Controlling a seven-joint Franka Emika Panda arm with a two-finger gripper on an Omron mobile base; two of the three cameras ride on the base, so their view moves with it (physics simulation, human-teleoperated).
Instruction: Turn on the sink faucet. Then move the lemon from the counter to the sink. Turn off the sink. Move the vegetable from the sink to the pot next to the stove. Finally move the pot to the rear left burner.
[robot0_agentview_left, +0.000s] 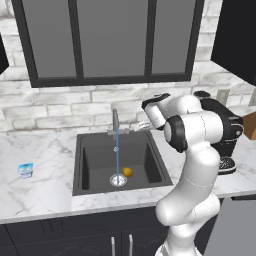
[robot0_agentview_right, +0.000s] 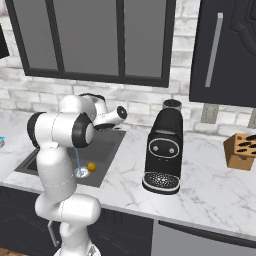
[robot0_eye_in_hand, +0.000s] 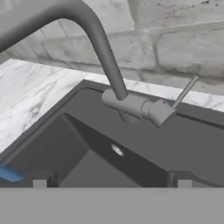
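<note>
Water runs in a thin blue stream from the sink faucet (robot0_agentview_left: 115, 120) down to the drain of the sink (robot0_agentview_left: 150, 165). The lemon (robot0_agentview_left: 128, 172) lies on the basin floor just right of the drain, and it also shows as the lemon (robot0_agentview_right: 91, 167) beside the stream. My gripper (robot0_agentview_left: 134, 128) hangs open just right of the faucet, above the sink's back rim. In the hand view the faucet (robot0_eye_in_hand: 127, 104) and its thin lever handle (robot0_eye_in_hand: 186, 91) stand close ahead of my open gripper (robot0_eye_in_hand: 111, 183), with nothing between the fingers. The pot and stove are out of view.
A small blue-and-white cup (robot0_agentview_left: 26, 170) sits on the counter (robot0_agentview_left: 40, 190) left of the sink. A black coffee machine (robot0_agentview_right: 162, 150) stands right of the sink, with a wooden knife block (robot0_agentview_right: 241, 150) further right. Dark cabinets hang above.
</note>
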